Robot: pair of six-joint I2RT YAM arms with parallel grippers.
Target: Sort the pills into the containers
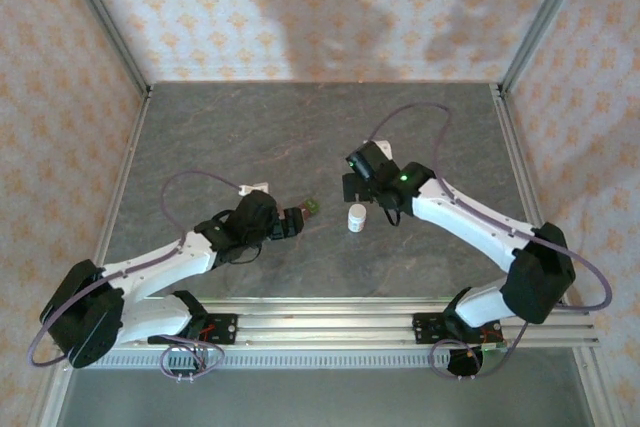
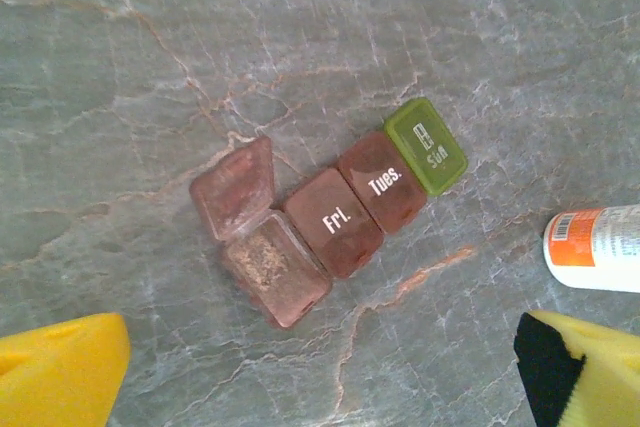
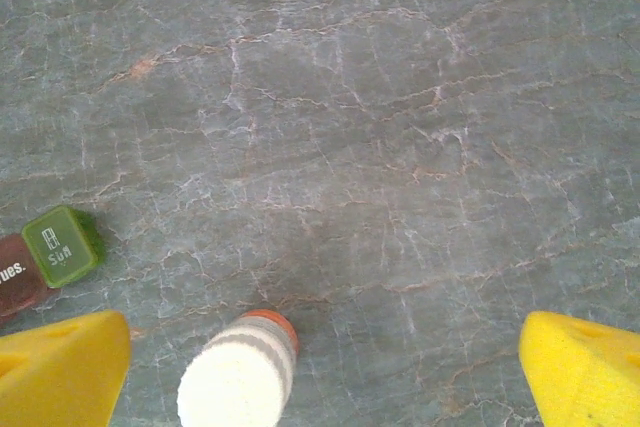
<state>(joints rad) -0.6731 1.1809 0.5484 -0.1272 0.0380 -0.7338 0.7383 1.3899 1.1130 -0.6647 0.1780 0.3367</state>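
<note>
Both arms reach toward mid-frame: left gripper (image 2: 322, 337) over the containers (image 2: 330, 217), right gripper (image 3: 325, 327) over the bottle (image 3: 240, 377), fingers spread wide.

Brownish-red plastic compartment strip with green end (image 2: 330, 217), left wrist view: white print on lids.
- Middle brownish-red square lid (image 2: 334, 222): "Fri."
- Neighbouring brownish-red square lid (image 2: 383, 181): "Tues."
- Green square end lid (image 2: 426, 146): "SUN"; small boxed symbol above it, not legible.
- White cylindrical bottle with orange label (image 2: 597, 247): barcode on label, digits too small to read.

Right wrist view: "SUN" on green lid; "ues." on red lid cut off at frame edge.
</note>
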